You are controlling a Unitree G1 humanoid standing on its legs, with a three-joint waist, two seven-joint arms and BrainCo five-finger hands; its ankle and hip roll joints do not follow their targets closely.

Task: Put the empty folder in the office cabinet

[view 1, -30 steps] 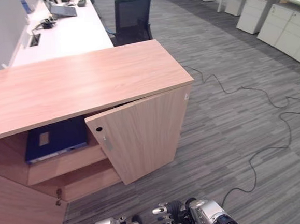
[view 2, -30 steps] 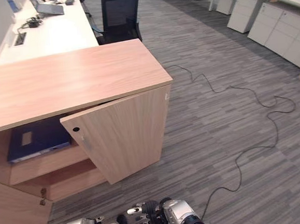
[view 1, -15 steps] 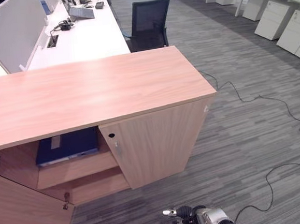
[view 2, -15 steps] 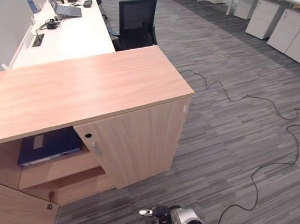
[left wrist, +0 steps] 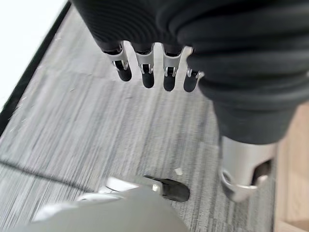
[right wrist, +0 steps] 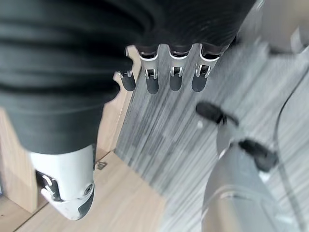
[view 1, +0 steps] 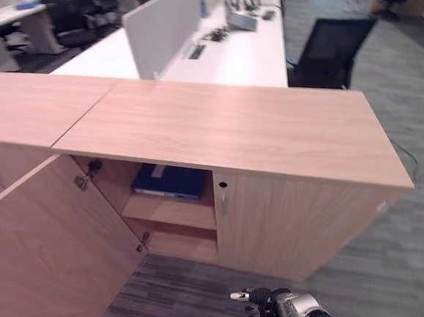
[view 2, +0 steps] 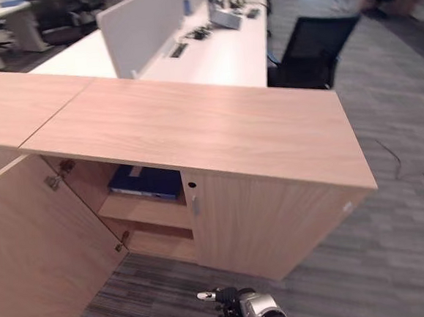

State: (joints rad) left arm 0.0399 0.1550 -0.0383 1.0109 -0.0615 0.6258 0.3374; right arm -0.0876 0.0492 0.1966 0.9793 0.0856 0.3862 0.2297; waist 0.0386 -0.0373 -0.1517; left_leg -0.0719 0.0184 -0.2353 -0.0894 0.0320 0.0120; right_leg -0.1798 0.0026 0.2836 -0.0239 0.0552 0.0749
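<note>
Blue folder [view 2: 146, 181] lies flat on the upper shelf [view 2: 144, 208] of the cabinet [view 2: 217, 136]; left door [view 2: 39, 249] stands open, right door [view 2: 265, 228] shut; right hand [view 2: 230, 301] low at the bottom edge

Blue folder [view 1: 171, 181] lies flat on upper shelf inside wooden office cabinet [view 1: 269, 135]; left door open, right door closed.

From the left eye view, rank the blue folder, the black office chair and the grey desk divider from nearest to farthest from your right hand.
From the right hand, low in the view:
1. Blue folder, on the cabinet's upper shelf, behind the open left door.
2. Black office chair, beyond the cabinet, to the right.
3. Grey desk divider, on the white desk, farther back and left.
</note>
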